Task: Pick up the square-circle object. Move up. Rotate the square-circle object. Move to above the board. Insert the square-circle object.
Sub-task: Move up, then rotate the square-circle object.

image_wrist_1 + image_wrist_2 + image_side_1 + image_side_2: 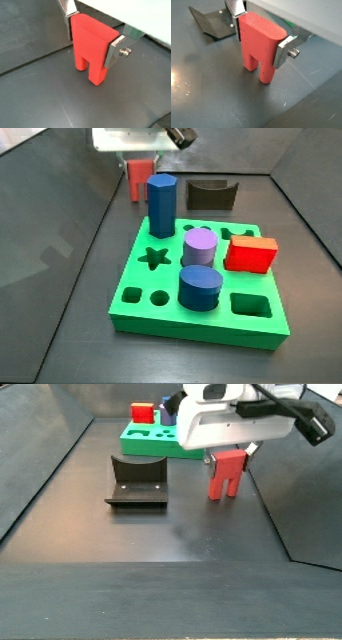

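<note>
Side views left a little hidden: the blue prism (162,205) cut off part of the salmon piece behind it. The floor (160,534), dark, smooth and slightly glossy, was bounded by sloped dark walls and lay bare around the piece. The board (201,293), a green square slab with star, round and square cut-outs, sat apart from the gripper; it carried the prism, a lilac cylinder (199,247), a blue cylinder (201,286) and a red block (250,254). One square cut-out near its front corner was open. The fixture (138,481), a dark L-shaped bracket, stood beside the gripper in a side view. The gripper (92,36) was clenched on the square-circle object (90,47), silver finger plates (115,51) pressed on both flat sides of its block end. The piece hung upright, matte, two prongs pointing down. Whether the prong tips touched the floor could not be told. A hex bolt (294,51) showed on one finger.
</note>
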